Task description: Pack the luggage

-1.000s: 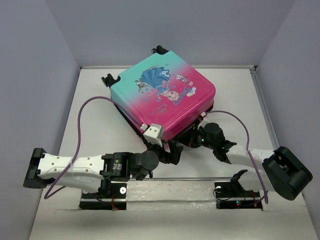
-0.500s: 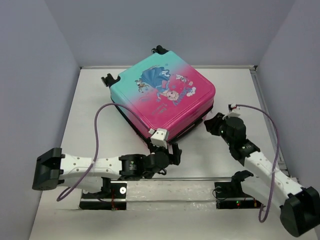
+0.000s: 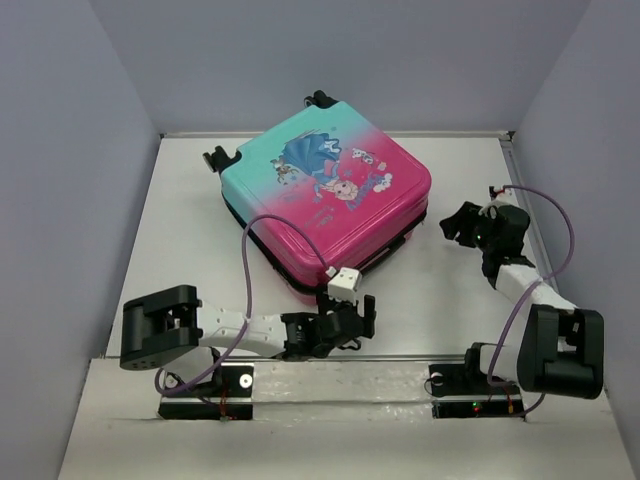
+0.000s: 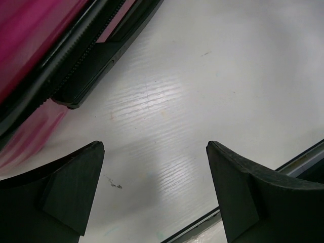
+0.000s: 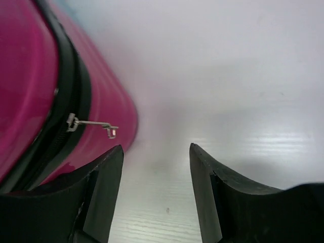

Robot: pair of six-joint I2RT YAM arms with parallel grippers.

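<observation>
The luggage point(image 3: 330, 195) lies flat and closed at the middle of the table, teal fading to pink, with black wheels at its far corners. My left gripper point(image 3: 362, 314) hovers low by its near corner, open and empty. In the left wrist view the gripper point(image 4: 156, 149) frames bare table, with the luggage's pink shell and black zipper band point(image 4: 76, 61) at upper left. My right gripper point(image 3: 456, 226) stands open just right of the luggage's right corner. The right wrist view has the gripper point(image 5: 157, 149) holding nothing, and a metal zipper pull point(image 5: 93, 124) juts out free just above the left fingertip point(image 5: 109, 167).
The white table point(image 3: 190, 230) is bounded by grey walls and a raised rim at right point(image 3: 522, 190). A black rail point(image 3: 340, 357) runs along the near edge by the arm bases, also seen in the left wrist view as a dark strip point(image 4: 304, 157).
My right gripper has drawn away from the luggage's near corner to its right corner, and its jaws have opened. My left arm has folded back, sliding its open gripper rightward.
</observation>
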